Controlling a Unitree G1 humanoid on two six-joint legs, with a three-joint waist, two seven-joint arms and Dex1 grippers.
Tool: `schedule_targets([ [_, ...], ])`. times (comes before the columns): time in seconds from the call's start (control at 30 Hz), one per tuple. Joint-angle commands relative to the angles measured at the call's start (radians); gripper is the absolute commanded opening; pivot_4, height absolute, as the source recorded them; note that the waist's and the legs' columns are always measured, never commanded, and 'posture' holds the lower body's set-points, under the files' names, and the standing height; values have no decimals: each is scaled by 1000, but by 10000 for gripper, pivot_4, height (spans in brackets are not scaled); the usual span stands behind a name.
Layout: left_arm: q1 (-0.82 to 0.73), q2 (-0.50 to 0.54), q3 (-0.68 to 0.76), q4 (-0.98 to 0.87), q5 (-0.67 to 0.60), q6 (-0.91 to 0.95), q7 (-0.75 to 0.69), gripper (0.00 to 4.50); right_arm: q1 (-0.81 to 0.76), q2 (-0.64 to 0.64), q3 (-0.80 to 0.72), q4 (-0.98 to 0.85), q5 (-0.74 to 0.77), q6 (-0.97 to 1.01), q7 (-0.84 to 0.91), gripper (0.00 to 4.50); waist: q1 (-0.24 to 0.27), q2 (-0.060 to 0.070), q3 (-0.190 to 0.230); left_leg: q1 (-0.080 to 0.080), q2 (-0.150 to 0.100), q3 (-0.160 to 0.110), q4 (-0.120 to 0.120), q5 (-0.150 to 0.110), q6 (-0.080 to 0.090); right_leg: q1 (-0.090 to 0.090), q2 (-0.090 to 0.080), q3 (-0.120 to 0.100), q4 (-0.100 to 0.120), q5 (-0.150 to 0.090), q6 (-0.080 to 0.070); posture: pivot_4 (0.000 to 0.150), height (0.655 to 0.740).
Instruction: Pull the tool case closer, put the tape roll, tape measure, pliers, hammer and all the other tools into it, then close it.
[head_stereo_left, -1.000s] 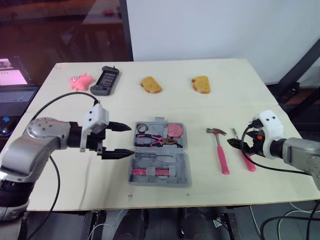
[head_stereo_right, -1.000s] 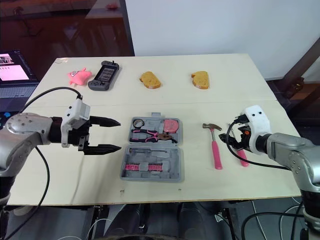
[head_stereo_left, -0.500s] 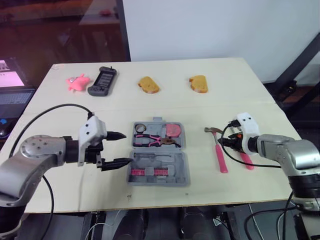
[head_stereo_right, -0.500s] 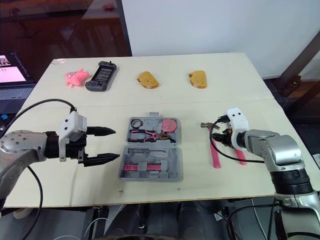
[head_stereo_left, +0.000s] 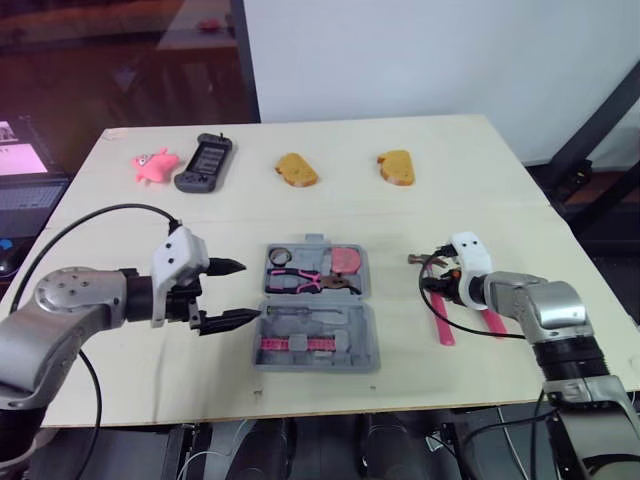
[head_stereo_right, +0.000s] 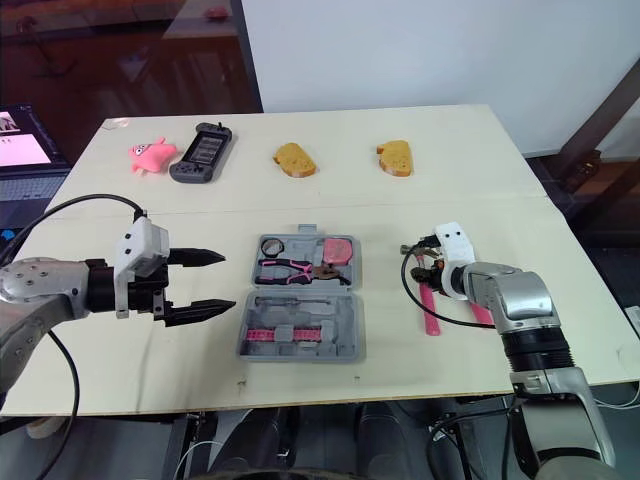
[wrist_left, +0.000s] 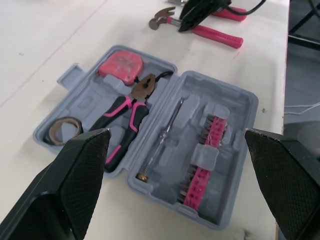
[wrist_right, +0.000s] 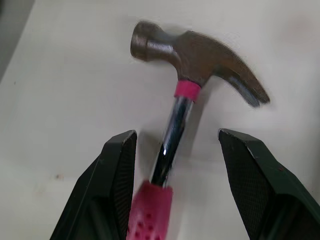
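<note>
Fingers (wrist_right: 117, 190) of right gripper (wrist_right: 175, 142) are sitting open astride pink-handled steel claw hammer (wrist_right: 197, 52), shaft running lengthwise between them.

Looks like a robotics lab / test rm, not a home: bare plywood desk (head_stereo_left: 480, 200) w/ odd mixed props along far side, i.e. toy bread slices (head_stereo_left: 299, 169), pink soft toy (head_stereo_left: 152, 164), handheld console (head_stereo_left: 206, 162). Plain white wall (head_stereo_left: 420, 60) behind, dark glass partition (head_stereo_left: 120, 60) far left, open laptop (head_stereo_left: 28, 185) at left, loose cables (head_stereo_left: 480, 440) under near edge.
</note>
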Motion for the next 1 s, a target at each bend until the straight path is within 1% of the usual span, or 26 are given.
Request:
schedule_targets([
  [0.03,-13,0,7,-19,7,-18,10,45000,-29,35,-36,40,-19,-44,-13,27509,-1,0,0,0,0,0,0,0,0,0,0,0,0,0,0,1500,7400],
  [0.07,-13,3,2,-19,9,-20,8,45000,-24,42,-34,47,-20,-37,-8,27509,0,0,0,0,0,0,0,0,0,0,0,0,0,0,0,1500,7400],
  [0.1,-12,7,-3,-19,12,-23,3,45000,-15,44,-26,52,-27,-34,-2,22116,0,0,0,0,0,0,0,0,0,0,0,0,0,0,0,1500,7400],
  [0.13,-13,11,-6,-17,15,-25,0,45000,-6,43,-22,56,-33,-29,-2,18506,0,0,0,0,0,0,0,0,0,0,0,0,0,0,0,1500,7400],
  [0.17,-14,12,-8,-16,17,-26,-3,45000,-1,43,-20,58,-39,-26,-1,13899,0,0,0,0,0,0,0,0,0,0,0,0,0,0,0,1500,7400],
  [0.2,-18,14,-5,-7,19,-28,-5,45000,7,39,-22,51,-44,-21,2,8395,0,0,0,0,0,0,0,0,0,0,0,0,0,0,0,1500,7400],
  [0.27,-23,14,-2,2,25,-32,-8,45000,21,26,-32,21,-45,0,6,337,1,0,0,1,0,0,0,0,0,1,0,0,0,0,0,1500,7400],
  [0.37,-21,11,-4,2,30,-35,-9,45000,44,13,-46,-48,-36,43,11,337,4,0,0,1,0,0,0,0,0,1,0,0,0,0,0,1500,7400],
  [0.5,-19,5,-13,2,29,-37,-9,45000,118,29,-77,-261,19,169,5,337,4,0,0,1,0,-1,-1,0,0,1,0,0,0,0,0,1500,7400],
  [0.63,-19,7,-15,11,30,-39,-20,45000,208,69,-122,-462,50,302,-46,337,3,0,0,0,0,-1,-1,0,0,0,0,0,1,0,0,1500,7400],
  [0.73,-17,8,-18,17,35,-45,-23,45000,234,107,-147,-527,51,361,-84,337,2,1,0,0,0,-1,-1,0,0,0,0,0,1,0,0,1500,7400],
  [0.87,-19,7,-24,24,41,-49,-29,45000,244,134,-147,-540,44,382,-108,337,3,1,0,0,0,-1,-1,0,0,0,0,0,1,0,0,1500,7400],
  [0.97,-19,8,-25,26,42,-50,-35,45000,231,112,-143,-552,46,392,-99,13064,3,1,0,0,0,-1,-1,0,0,0,0,0,1,0,0,1500,7400],
  [1.0,-18,8,-24,27,43,-52,-38,45000,222,98,-153,-566,56,409,-90,18404,3,1,0,0,0,-1,-1,0,0,0,0,0,1,0,0,1500,7400],
])
